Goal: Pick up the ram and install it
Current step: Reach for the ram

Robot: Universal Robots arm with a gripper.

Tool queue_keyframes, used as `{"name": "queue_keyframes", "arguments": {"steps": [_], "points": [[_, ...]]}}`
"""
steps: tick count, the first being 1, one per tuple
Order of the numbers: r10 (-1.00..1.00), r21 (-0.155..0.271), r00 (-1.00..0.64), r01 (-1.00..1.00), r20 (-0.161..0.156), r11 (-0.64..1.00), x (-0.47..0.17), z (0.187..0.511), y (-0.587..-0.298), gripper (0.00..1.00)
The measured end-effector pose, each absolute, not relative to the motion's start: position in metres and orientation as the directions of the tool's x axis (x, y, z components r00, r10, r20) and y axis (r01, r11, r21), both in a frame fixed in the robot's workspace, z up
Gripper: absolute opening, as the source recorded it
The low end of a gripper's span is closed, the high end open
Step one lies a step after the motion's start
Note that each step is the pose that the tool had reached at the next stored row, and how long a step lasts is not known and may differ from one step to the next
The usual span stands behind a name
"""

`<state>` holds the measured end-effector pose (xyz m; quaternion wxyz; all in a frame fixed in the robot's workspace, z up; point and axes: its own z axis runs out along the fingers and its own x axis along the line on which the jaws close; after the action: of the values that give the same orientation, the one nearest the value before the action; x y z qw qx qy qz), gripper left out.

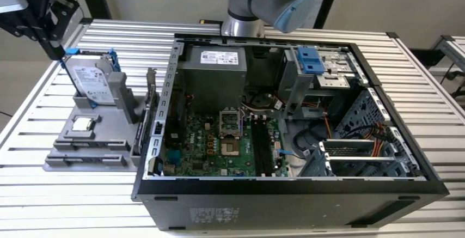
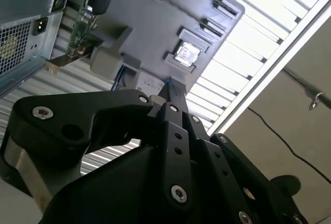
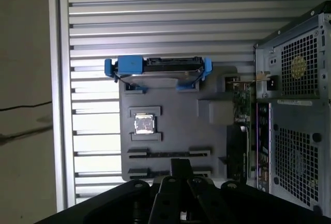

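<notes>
The ram is too slight to pick out for certain: it would show as a thin dark line, and such lines lie in two places. One is the pair of long slots [image 3: 170, 153] at the near end of the grey holder [image 3: 176, 105]. The other is the row of black memory sockets [image 1: 259, 145] on the green motherboard [image 1: 203, 145]. I cannot tell which of these holds it. The gripper [image 3: 181, 167] hangs above the holder, and in both wrist views its black fingers [image 2: 166, 95] meet at one narrow tip with nothing seen between them, so it is closed and empty-handed. In the first wrist view that tip sits over the long slots, looking straight down on the holder. Here the silver hard drive [image 3: 155, 68] stands in its blue frame at the far end, the small square processor chip [image 3: 144, 123] lies in its pocket between, and a green expansion card [image 3: 241, 105] stands on edge beside the case. Both wrist views see the case from outside, by its perforated rear panel; the second wrist view adds the power socket [image 2: 39, 26] and a loose cable [image 2: 279, 141] beyond the slatted table [image 3: 155, 17]. The exterior view alone looks into the open case [image 1: 291, 186]: power supply [image 1: 210, 80], blue-tabbed drive cage [image 1: 310, 61] and the arm [image 1: 265, 1] rising behind it
</notes>
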<state>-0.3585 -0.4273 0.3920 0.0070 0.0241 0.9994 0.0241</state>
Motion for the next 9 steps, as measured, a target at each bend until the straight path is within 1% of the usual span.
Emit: {"name": "queue_keyframes", "arguments": {"steps": [9], "points": [[0.046, 0.049, -0.999, 0.045, -0.013, 0.998, -0.366, 0.392, -0.444, 0.00]]}}
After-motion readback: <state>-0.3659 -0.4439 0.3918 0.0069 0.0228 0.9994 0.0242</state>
